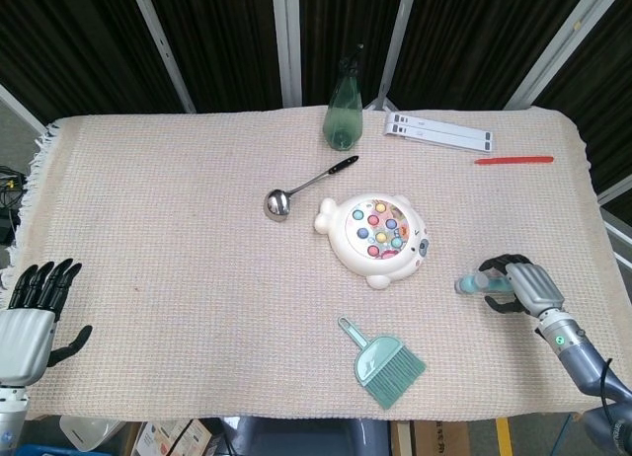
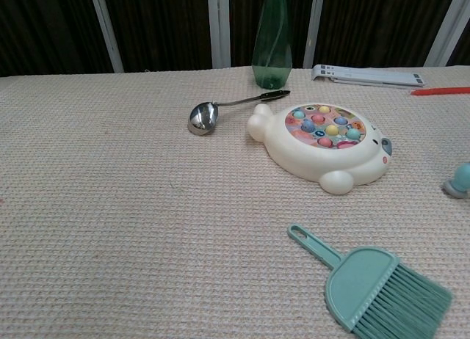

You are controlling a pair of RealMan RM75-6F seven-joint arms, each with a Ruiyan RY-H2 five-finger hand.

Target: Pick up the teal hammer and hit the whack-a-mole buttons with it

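My left hand [image 1: 25, 328] sits at the lower left corner of the head view, above the left edge of the mat [image 1: 148, 229], fingers spread & straight, holding nothing. Moving right, upper middle of the frame: a metal ladle [image 1: 286, 195] lies w/ its bowl toward the left and black handle angled up-right, and behind it a green bottle [image 1: 343, 111] stands upright near the far edge. Just right of the ladle, center frame, is the white game [image 1: 375, 239], its colored buttons [image 1: 380, 227] facing up. Below it, toward the bottom middle, a teal dustpan w/ brush [image 1: 387, 365] lies flat, handle pointing up-left. Upper right: a white strip [image 1: 437, 130] lies along the far edge, a red pen [image 1: 513, 160] just right of it. Right side, mid-height: the hammer [image 1: 476, 282] lies on the mat, well apart from the game; in the chest view only its head [image 2: 460, 180] shows at the right edge. My right hand [image 1: 518, 286] is at the hammer's handle end, fingers curled around it; can't tell whether they've actually closed on it, since the hammer is lying on the mat.
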